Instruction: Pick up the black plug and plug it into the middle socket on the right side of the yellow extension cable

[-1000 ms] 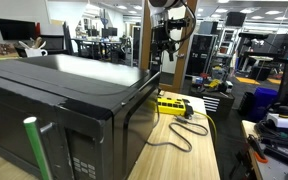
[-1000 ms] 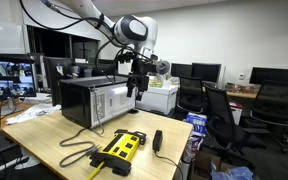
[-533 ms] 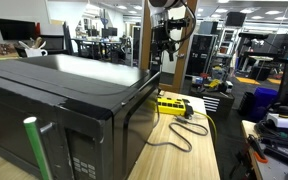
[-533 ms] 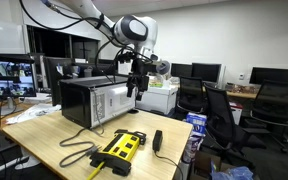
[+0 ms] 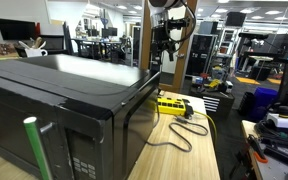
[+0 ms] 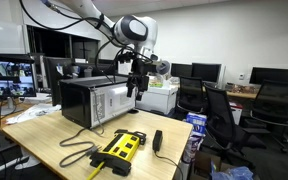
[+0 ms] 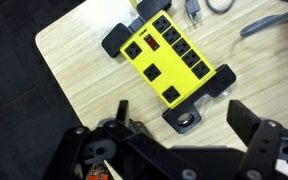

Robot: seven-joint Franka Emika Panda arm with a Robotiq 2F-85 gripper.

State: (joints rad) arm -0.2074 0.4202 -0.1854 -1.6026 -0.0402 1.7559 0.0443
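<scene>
Progress on the task looks close to nil: nothing has been grasped and nothing is plugged in. The gripper (image 6: 134, 90) hangs high in the air, well clear of the wooden table (image 7: 74, 60). In the wrist view its two fingers (image 7: 119, 125) stand wide apart with only air between them.

Directly beneath the jaws, far below them, lies the yellow extension cable (image 7: 164, 55). It rests flat on the table, and its near black end bracket falls just about between the fingers in the wrist view. Two rows of dark sockets run along its top, and none of them appears to have anything in it.

The black plug is hard to pick out in the exterior views. In an exterior view a thin black cord (image 6: 72, 155) loops on the table beside the strip and well below the jaws. The small dark lump at its end may be the plug, but it is too small to be sure. In the wrist view it shows at the top edge, just above the strip.

A large black microwave (image 5: 64, 100) stands off to one side of the jaws, apart from the strip.

Judging from this, every step is left: descend to the plug, close on it, carry it over the strip, line it up with the middle right-hand socket and press it home.
</scene>
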